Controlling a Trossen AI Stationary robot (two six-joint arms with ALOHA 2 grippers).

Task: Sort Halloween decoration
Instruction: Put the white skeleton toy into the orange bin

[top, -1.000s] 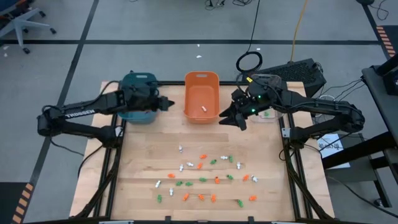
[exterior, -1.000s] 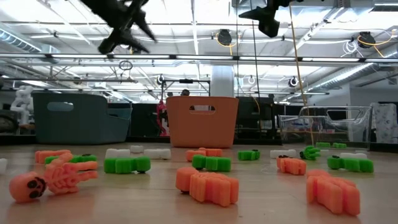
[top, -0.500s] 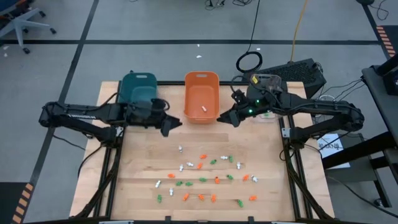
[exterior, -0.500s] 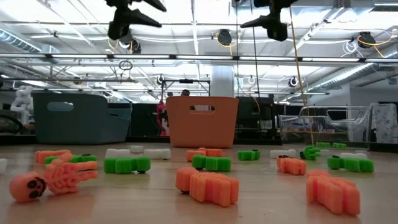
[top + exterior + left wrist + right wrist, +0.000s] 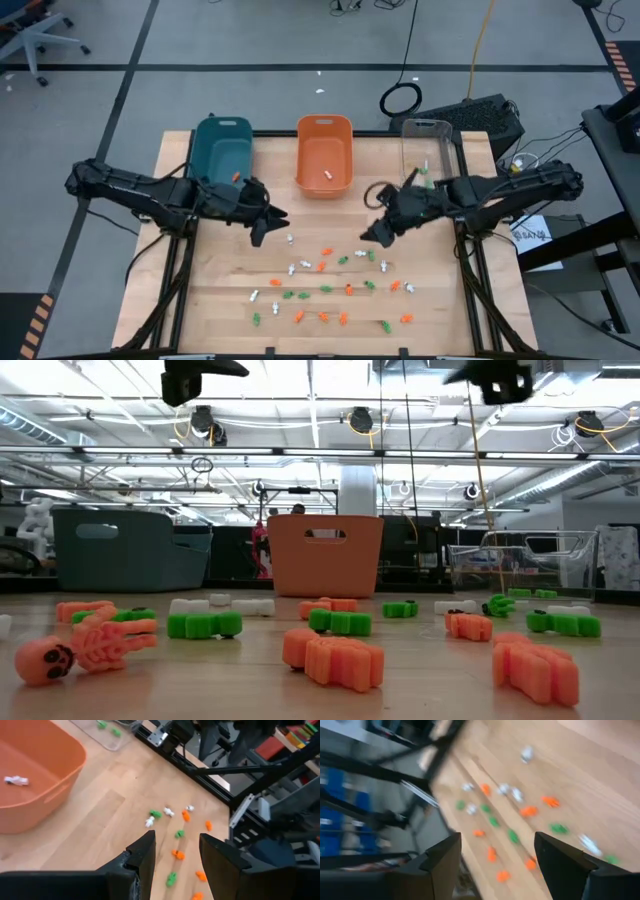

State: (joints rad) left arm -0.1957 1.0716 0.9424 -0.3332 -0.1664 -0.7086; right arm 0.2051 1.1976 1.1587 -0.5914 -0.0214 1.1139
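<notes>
High view: trinkets scattered lower centre of table
Left claw: open, empty; above centre-left
Right claw: open, empty; hovering centre-right, likely positioning to pick

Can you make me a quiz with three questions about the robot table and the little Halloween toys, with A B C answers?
1. Where are most of the little toys?
A. Spread on the wooden table
B. Piled in the teal bin
C. On the floor

2. What colour is the middle bin of the three?
A. Purple
B. Orange
C. Black

3. How do the jaws of the right gripper stand?
A. Shut on a pumpkin
B. Shut tight, empty
C. Open, holding nothing

Answers:
1 A: the high view shows them scattered over the wooden table, in front of the bins.
2 B: the orange bin stands between the teal bin and the clear bin.
3 C: the right wrist view shows the right gripper with a wide gap and only the table beyond.
</notes>
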